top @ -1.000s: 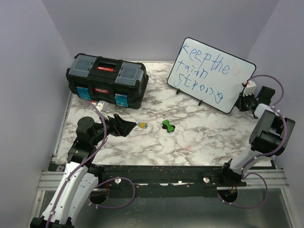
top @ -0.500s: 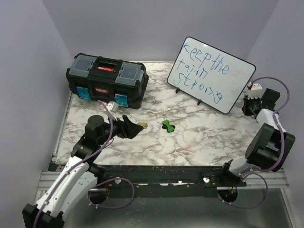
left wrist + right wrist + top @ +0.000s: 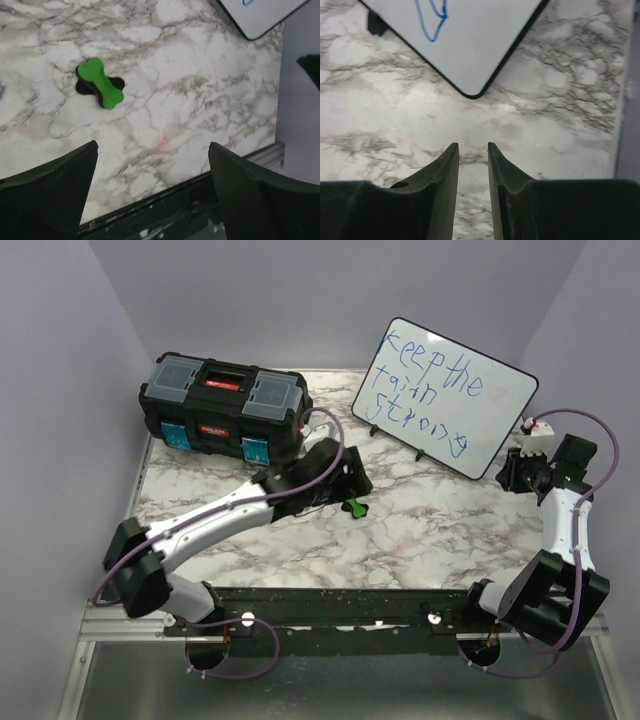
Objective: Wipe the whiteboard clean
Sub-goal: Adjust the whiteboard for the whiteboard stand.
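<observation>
The whiteboard (image 3: 445,395) stands tilted at the back right on small black feet, with blue lettering on it. Its lower corner (image 3: 470,45) shows in the right wrist view. My right gripper (image 3: 510,472) (image 3: 472,145) hovers just off that corner, its jaws a narrow gap apart with nothing between them. A green bone-shaped eraser (image 3: 354,506) (image 3: 101,90) lies on the marble table mid-scene. My left gripper (image 3: 352,483) (image 3: 153,145) is right above the eraser, open wide and empty. The same lower corner of the board (image 3: 260,17) appears in the left wrist view.
A black toolbox (image 3: 225,410) with clear lid compartments sits at the back left. Purple walls close in both sides and the back. A dark metal rail (image 3: 350,600) runs along the table's near edge. The left arm (image 3: 230,515) stretches across the left half of the table.
The left arm has reached forward and right, from the table's left to above the green eraser. The right gripper has shifted near the board's corner and its jaws have parted from shut.
</observation>
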{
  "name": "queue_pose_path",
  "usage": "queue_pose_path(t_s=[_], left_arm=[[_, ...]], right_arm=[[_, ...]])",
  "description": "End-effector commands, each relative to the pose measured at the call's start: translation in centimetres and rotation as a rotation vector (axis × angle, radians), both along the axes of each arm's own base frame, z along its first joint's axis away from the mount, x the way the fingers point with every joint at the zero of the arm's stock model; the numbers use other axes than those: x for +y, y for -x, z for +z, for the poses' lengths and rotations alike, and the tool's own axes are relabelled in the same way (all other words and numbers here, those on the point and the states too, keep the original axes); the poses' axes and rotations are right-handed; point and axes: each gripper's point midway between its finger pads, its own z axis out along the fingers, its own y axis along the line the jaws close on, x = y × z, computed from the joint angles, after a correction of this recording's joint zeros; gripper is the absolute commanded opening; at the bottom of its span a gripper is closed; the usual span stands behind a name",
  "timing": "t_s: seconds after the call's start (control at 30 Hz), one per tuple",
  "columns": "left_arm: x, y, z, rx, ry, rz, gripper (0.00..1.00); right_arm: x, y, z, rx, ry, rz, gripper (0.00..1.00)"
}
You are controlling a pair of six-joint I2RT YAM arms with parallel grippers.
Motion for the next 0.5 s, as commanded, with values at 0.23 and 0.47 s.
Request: queue_pose_path(t_s=[0.23,0.47], left_arm=[[-2.5,-2.8,-7.7,0.371,-0.296,0.436,0.8],[-4.1,-3.7,-11.4,0.469,-0.331,0.518,0.75]], right_arm=[[5.8,1.7,1.9,-0.024,-0.258,0.132,0.33],[6.2,2.1,1.6,-0.027,-0.251,0.158,0.34]])
